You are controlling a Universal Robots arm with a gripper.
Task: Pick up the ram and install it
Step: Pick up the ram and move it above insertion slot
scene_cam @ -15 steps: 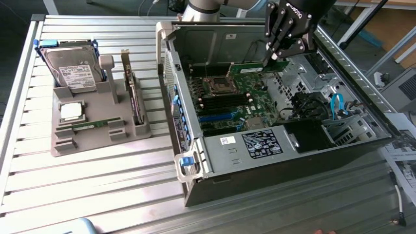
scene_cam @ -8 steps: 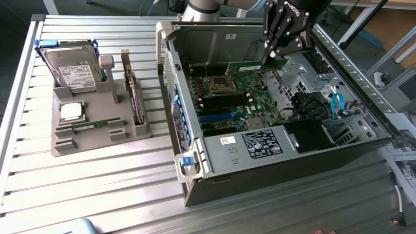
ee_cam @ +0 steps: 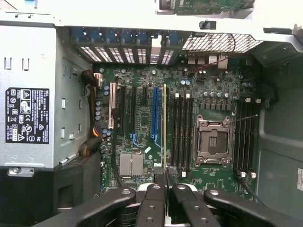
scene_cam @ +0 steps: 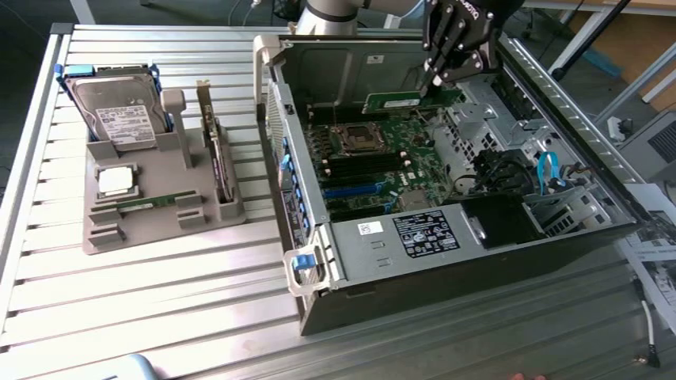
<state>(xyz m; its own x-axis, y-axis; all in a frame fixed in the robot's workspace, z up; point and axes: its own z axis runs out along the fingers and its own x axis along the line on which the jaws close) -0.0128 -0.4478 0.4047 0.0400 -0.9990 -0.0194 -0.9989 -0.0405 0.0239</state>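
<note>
The jaws grip the ram (scene_cam: pixel 401 102) narrowly; the gripper (scene_cam: pixel 438 79) holds it above the motherboard (scene_cam: pixel 391 146), near the case's (scene_cam: pixel 338 67) far wall. Picking is done, seating in a slot remains.

Slim green ram (scene_cam: pixel 401 101), level and on its long edge, gripped aloft over the motherboard (scene_cam: pixel 370 170)

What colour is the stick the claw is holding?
The ram is green, clearest in the exterior view.
</note>
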